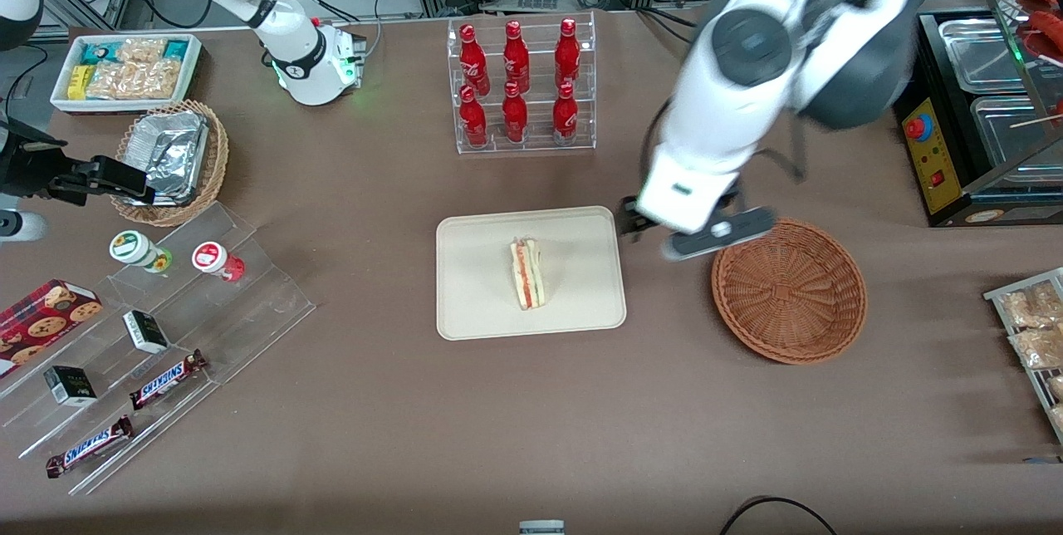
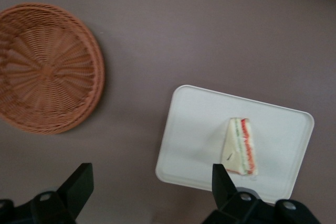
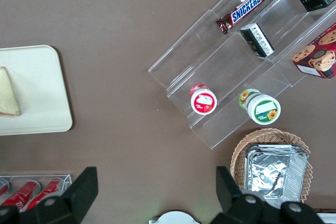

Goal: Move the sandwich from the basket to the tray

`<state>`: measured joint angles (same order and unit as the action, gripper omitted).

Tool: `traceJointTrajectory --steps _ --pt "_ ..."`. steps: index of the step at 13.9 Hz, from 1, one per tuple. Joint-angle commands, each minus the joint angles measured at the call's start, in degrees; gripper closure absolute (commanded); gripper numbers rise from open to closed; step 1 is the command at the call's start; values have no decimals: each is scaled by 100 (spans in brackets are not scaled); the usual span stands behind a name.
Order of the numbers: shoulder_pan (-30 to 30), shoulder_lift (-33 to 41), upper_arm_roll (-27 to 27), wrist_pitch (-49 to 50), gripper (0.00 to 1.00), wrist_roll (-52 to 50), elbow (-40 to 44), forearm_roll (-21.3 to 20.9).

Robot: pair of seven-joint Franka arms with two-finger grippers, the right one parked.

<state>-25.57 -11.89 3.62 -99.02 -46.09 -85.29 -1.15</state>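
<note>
You see the sandwich (image 1: 526,273) lying on the tray (image 1: 473,302); at its 3 o'clock, your gripper (image 2: 149,182) hovers between tray and basket (image 1: 789,290), fingers spread, holding nothing.

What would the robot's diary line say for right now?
sandwich: on tray | basket: empty | gripper: open, holding nothing, above table between tray and basket

The sandwich (image 1: 526,273) stands, seemingly on edge, mid-tray (image 1: 473,302); the brown wicker basket (image 1: 789,292) sits beside it.
</note>
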Motion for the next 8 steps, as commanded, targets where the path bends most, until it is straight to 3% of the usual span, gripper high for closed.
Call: traceJointTrajectory --steps 1,8 --pt "507 801 42 206 1 712 -805 80" --pt "1783 1329 33 1200 1 2692 -753 80"
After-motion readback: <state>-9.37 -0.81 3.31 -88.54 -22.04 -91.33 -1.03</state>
